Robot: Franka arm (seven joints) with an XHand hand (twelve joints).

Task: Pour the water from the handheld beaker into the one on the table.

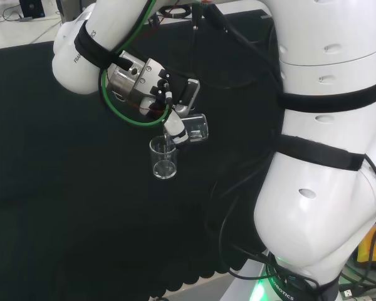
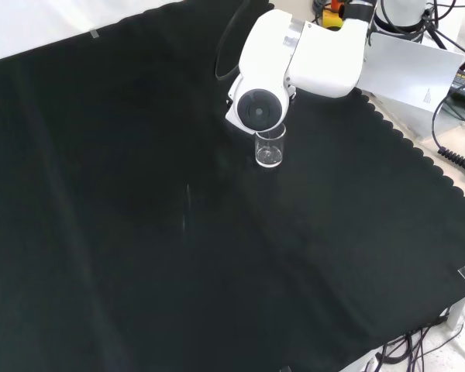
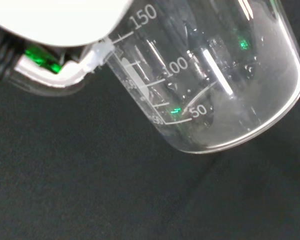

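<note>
In the head view the hand [image 1: 151, 88] is curled round a clear glass beaker [image 1: 197, 128], which is tipped on its side with its mouth toward a second clear beaker [image 1: 164, 159]. That second beaker stands upright on the black cloth, just below the hand's fingers [image 1: 175, 130]. In the front view the standing beaker [image 2: 270, 146] sits right under the arm's white link with the round grey cap [image 2: 259, 109], which hides the hand. Close up in the wrist view, the held beaker [image 3: 215, 75] is tilted, with printed graduations and droplets on its wall. I cannot tell how much water either beaker holds.
Black cloth [image 2: 139, 232] covers the bench, open to the left and front of the standing beaker in the front view. The arm's large white links [image 1: 326, 157] stand at the right of the head view. The cloth's scalloped edge [image 2: 418, 155] and cables lie at the front view's right.
</note>
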